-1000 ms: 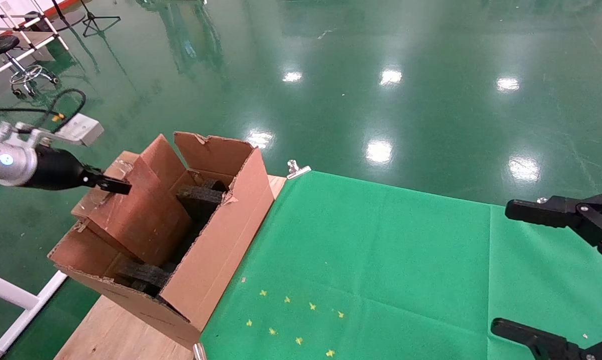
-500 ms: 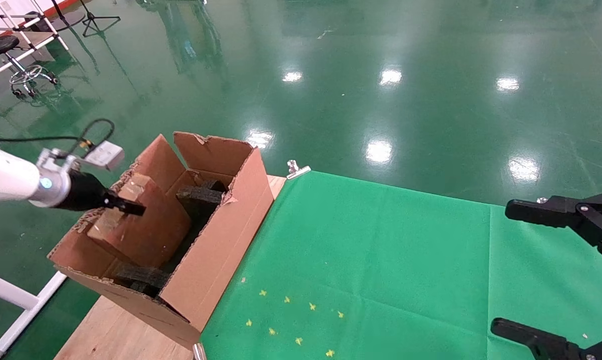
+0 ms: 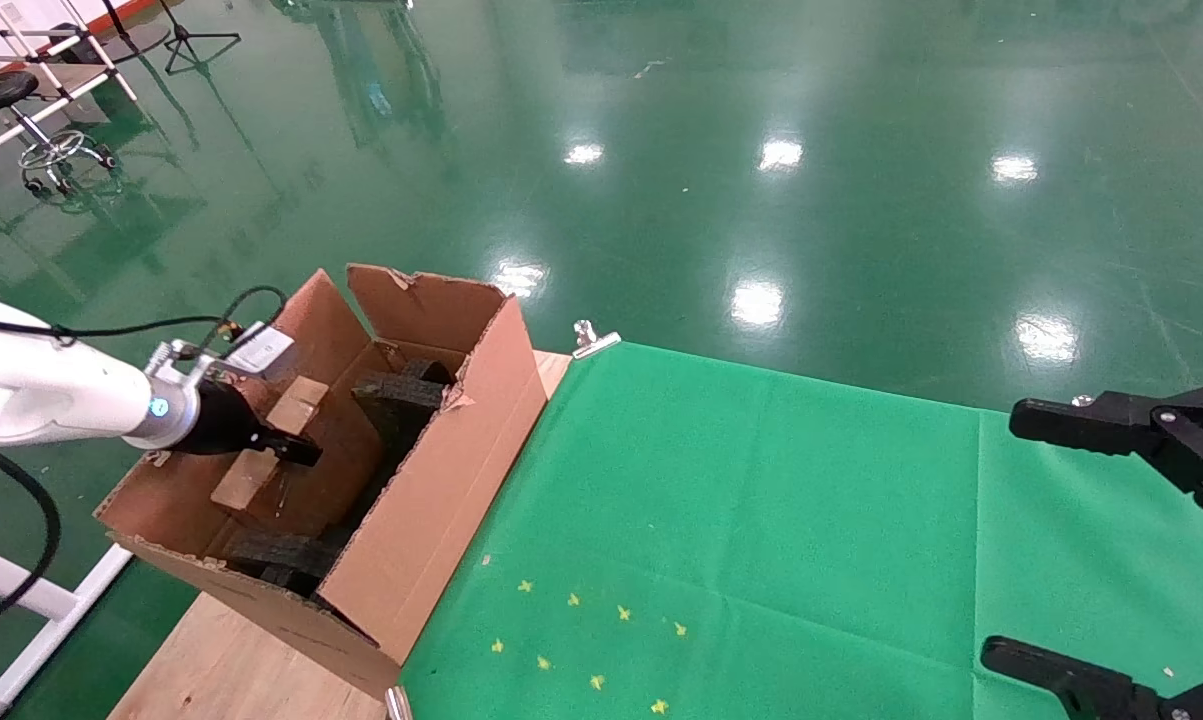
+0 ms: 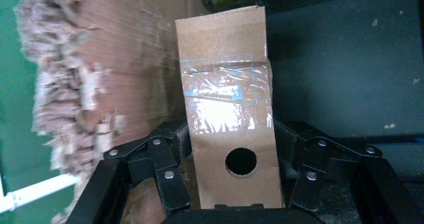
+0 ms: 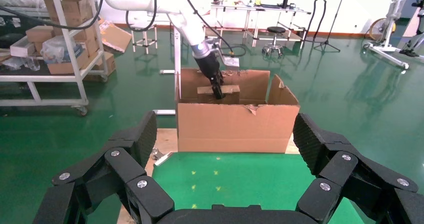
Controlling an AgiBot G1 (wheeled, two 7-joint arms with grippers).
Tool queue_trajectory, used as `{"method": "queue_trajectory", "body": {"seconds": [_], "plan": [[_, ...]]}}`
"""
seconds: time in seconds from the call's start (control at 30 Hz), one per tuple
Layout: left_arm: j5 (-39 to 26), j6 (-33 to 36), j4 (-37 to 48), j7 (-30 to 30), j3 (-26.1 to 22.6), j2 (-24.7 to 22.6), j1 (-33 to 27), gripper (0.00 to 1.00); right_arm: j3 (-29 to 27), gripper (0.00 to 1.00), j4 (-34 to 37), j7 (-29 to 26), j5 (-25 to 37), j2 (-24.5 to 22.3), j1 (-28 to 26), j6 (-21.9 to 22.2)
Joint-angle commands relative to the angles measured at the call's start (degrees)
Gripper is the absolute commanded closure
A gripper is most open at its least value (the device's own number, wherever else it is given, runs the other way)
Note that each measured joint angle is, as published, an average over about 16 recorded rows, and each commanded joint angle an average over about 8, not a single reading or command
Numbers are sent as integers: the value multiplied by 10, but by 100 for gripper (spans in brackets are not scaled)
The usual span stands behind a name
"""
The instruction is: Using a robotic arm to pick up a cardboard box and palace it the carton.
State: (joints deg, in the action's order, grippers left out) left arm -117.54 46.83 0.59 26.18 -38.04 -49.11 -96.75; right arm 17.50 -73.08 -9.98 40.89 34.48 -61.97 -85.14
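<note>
Glossy green floor (image 3: 761, 150) surrounds a wooden table (image 3: 221, 665) partly covered by a wrinkled green cloth (image 3: 761, 520). At the left, the robotic arm (image 3: 51, 395), a white tube ending in a silver wrist, slants down into the carton (image 3: 431, 500), a long corrugated brown box with ragged, torn flaps and rough black foam blocks (image 3: 396, 395) inside. Its left gripper (image 3: 296, 452) has its black linked fingers (image 4: 167, 181) closed on both sides of the cardboard box (image 3: 271, 440), a small reddish-brown box held inside the carton near the far-left wall. The wrist view shows that box's narrow end with shiny clear tape and a round punched hole. At the right, over the cloth, the all-black right gripper (image 3: 1111, 550) hangs with its ribbed fingers spread wide, gripping nothing.
</note>
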Motion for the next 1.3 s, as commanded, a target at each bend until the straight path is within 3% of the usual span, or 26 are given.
{"method": "queue_trajectory", "body": {"seconds": [0.03, 0.77, 1.3], "plan": [[0, -7, -1, -2, -1, -4, 7, 0, 0, 0, 0, 0, 0, 0, 0, 0], [4, 17, -6, -8, 5, 6, -7, 0, 0, 0, 0, 0, 0, 0, 0, 0], [113, 220, -79, -69, 77, 83, -101, 0, 0, 0, 0, 0, 0, 0, 0, 0]]}}
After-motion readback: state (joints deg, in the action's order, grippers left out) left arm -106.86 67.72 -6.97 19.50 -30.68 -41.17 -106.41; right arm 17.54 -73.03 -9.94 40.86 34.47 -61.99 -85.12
